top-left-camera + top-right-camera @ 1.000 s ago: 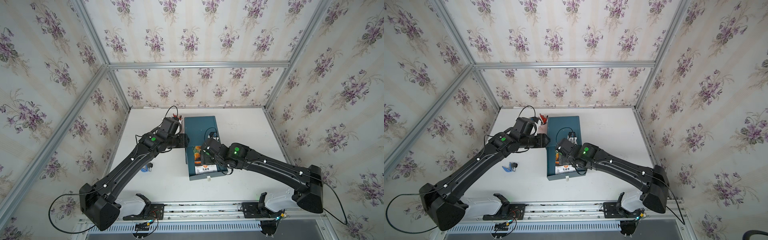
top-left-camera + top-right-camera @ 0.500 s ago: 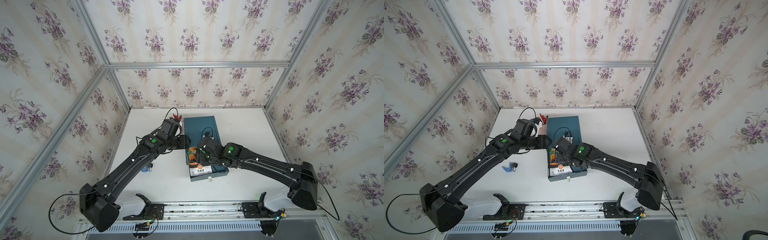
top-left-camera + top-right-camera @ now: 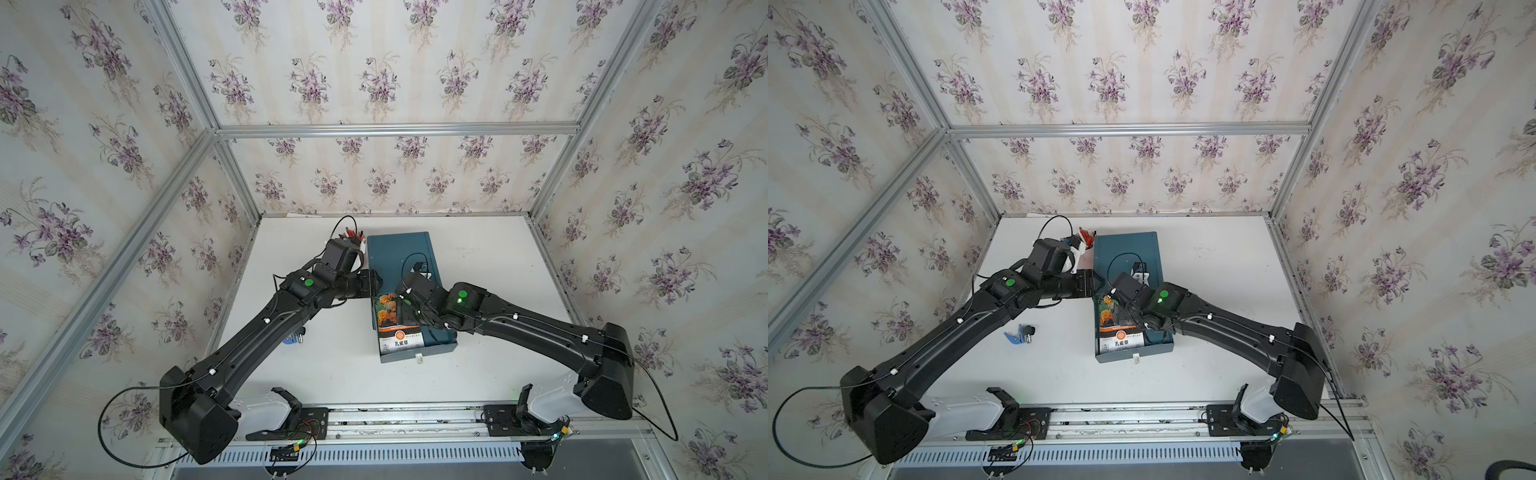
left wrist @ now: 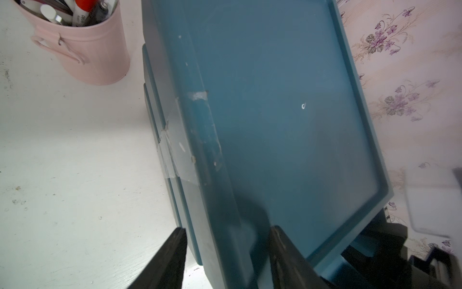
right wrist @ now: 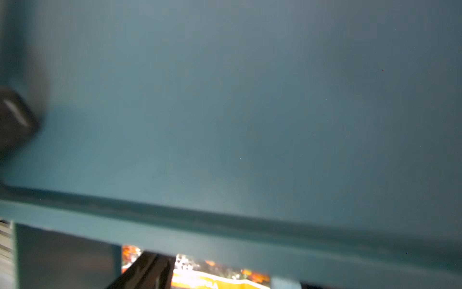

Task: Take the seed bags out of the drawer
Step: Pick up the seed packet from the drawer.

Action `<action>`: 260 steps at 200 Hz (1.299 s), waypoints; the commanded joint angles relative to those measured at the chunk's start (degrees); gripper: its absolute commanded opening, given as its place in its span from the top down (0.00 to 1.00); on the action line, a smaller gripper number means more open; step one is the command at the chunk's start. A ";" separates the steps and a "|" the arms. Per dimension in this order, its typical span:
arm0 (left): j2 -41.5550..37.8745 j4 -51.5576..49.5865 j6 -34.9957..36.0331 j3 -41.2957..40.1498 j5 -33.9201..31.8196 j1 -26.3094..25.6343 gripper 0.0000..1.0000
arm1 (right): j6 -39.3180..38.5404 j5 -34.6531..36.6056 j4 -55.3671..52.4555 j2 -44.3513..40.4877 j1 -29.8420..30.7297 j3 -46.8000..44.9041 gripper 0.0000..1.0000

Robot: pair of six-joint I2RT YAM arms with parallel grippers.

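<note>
- Teal plastic box (image 3: 399,253) stands mid-table on the white table (image 3: 490,270). Its drawer (image 3: 415,357) stands out toward the near edge in both top views.
- One bag (image 3: 392,320) lies flat in the drawer along its left side. It has orange blooms at the far end and a white label strip at the near end. Its far end is under the right arm.
- Only a blurred strip of this bag (image 5: 220,277) shows in the right wrist view, below the box's front edge.
- Left gripper (image 4: 227,229) sits at the box's left edge near its front. Its jaws are spread, one finger (image 4: 175,252) over the table and one above the box top. A sliver of table shows between the outer finger and the box.
- Right gripper (image 3: 409,316) hangs over the drawer above the bag, under its own wrist in both top views.
- The right wrist view shows only one dark finger (image 5: 147,270), lying across the bag. The right jaws are well open and do not grip the bag; I cannot tell whether they are moving.
- Pink cup (image 4: 85,55) of pens stands just beside the box's far left corner.
- Clear tape (image 4: 175,150) crosses the box's left side.
- Small blue and black piece (image 3: 1019,334) lies on the table left of the drawer, well apart from it.
</note>
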 commanded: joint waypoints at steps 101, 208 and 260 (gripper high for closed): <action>0.67 -3.78 1.08 -0.79 -1.86 -0.01 0.44 | 1.14 -6.09 6.01 1.01 -0.05 -2.78 0.84; 0.55 -4.57 1.52 -0.56 -3.29 0.09 0.44 | 0.19 -2.83 0.21 -4.90 -0.08 4.42 1.00; 0.54 -4.86 1.52 -0.12 -3.62 0.09 0.44 | 1.46 -5.76 -0.25 -8.26 0.18 3.84 1.00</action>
